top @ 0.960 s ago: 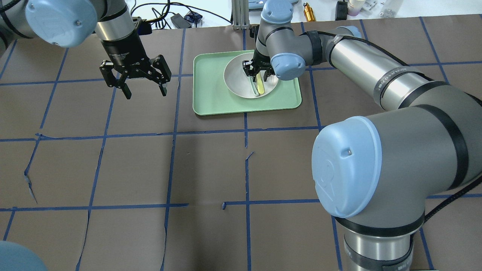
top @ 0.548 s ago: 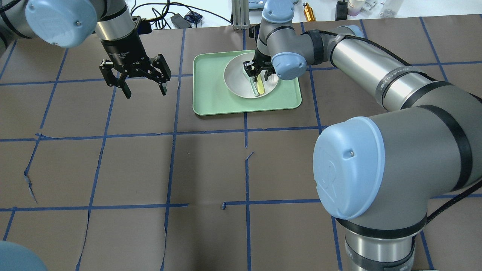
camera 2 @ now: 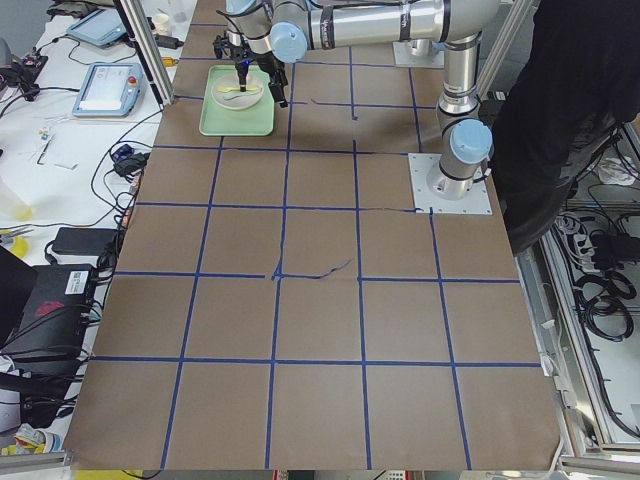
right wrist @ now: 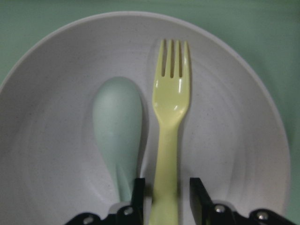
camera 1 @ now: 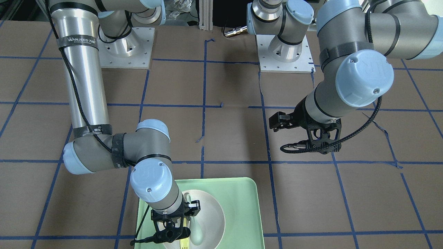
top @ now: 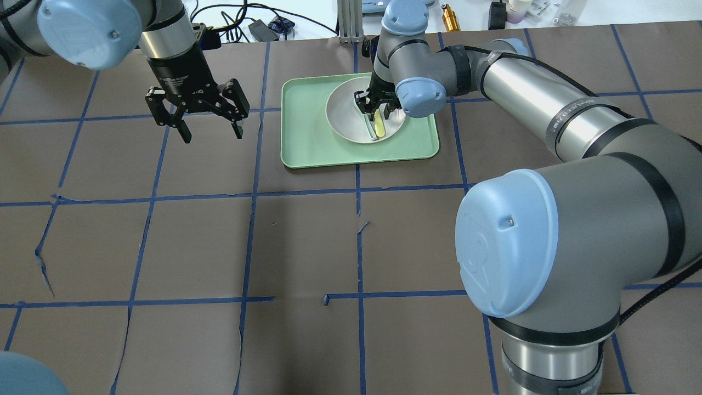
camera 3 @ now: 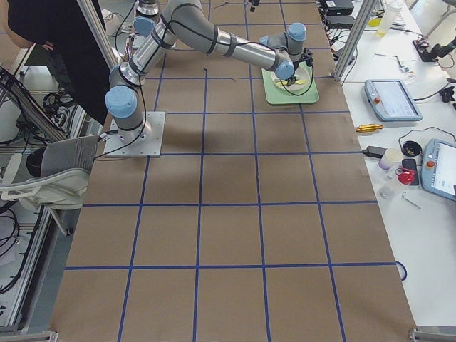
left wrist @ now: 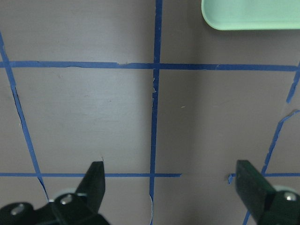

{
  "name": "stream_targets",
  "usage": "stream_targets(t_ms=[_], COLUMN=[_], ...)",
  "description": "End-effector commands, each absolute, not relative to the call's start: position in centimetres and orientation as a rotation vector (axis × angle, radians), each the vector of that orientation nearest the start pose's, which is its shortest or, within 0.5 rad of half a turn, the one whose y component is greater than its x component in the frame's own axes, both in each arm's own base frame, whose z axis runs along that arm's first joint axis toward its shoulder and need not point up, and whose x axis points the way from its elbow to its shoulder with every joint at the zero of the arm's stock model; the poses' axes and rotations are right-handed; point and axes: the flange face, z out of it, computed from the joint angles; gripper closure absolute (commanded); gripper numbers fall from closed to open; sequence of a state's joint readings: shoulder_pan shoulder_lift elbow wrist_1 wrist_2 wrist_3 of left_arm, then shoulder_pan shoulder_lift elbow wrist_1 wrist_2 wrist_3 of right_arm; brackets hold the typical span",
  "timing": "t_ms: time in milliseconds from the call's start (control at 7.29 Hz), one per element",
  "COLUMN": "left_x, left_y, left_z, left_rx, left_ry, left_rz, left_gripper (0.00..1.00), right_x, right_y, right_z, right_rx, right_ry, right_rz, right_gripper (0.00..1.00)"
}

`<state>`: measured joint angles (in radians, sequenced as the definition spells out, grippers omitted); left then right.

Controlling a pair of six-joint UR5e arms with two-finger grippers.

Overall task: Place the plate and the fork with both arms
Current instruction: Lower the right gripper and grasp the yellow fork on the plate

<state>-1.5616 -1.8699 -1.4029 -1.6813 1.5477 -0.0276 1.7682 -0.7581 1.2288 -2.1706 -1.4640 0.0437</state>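
The mint-green tray [top: 307,140] is lying on the brown paper-covered table [top: 219,247], at its far side from the robot's bases. The plate [top: 343,118] is sitting inside the tray, near its middle. In the plate, the fork [right wrist: 169,122] is lying flat with its tines pointing away from the wrist camera. A pale grey-green spoon [right wrist: 117,119] is lying parallel and just beside it, bowl downward.

The right arm [top: 526,99] is reaching across the table to the tray. The right gripper [right wrist: 167,190] is pointing down into the plate at the handle end of the fork. Its two fingers [right wrist: 138,190] are standing one on each side of the fork's handle. In the right wrist view, a narrow strip of the plate is showing between the handle and each finger, so the jaws are standing slightly apart and are not pressing on the handle.

The left arm [top: 164,38] is hanging over the table beside the tray, on the robot's left. The left gripper [top: 213,137] is pointing down with its fingers [left wrist: 96,180] spread wide and is holding nothing. In its wrist view it is looking down on bare paper and blue tape lines, with a corner of the tray showing at the top edge.
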Motion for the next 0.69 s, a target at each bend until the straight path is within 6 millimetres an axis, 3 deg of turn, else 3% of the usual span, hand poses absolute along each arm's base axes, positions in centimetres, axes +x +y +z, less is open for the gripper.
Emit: stream_targets(t_ms=[0, 137, 274, 548], left_x=[-13.0, -13.0, -13.0, -13.0], left_y=[-58.8, -58.8, -58.8, -58.8], left_z=[39.6, 39.8, 39.7, 39.7], left_rx=[-0.062, -0.062, -0.062, -0.062], left_ry=[3.137, 3.137, 3.137, 3.137], left_rz=[0.382, 0.378, 0.38, 0.38], left_gripper=[0.0, 0.0, 0.0, 0.0], right_x=[29.1, 29.1, 29.0, 29.1], right_y=[-72.6, -72.5, -72.5, -72.5], right_z=[18.7, 18.6, 18.7, 20.1], right_rx=[-0.243, -0.243, -0.234, -0.168], right_ry=[3.017, 3.018, 3.013, 3.017], right_rz=[-0.165, -0.16, -0.161, -0.181], right_gripper=[0.69, 0.81, 1.0, 1.0])
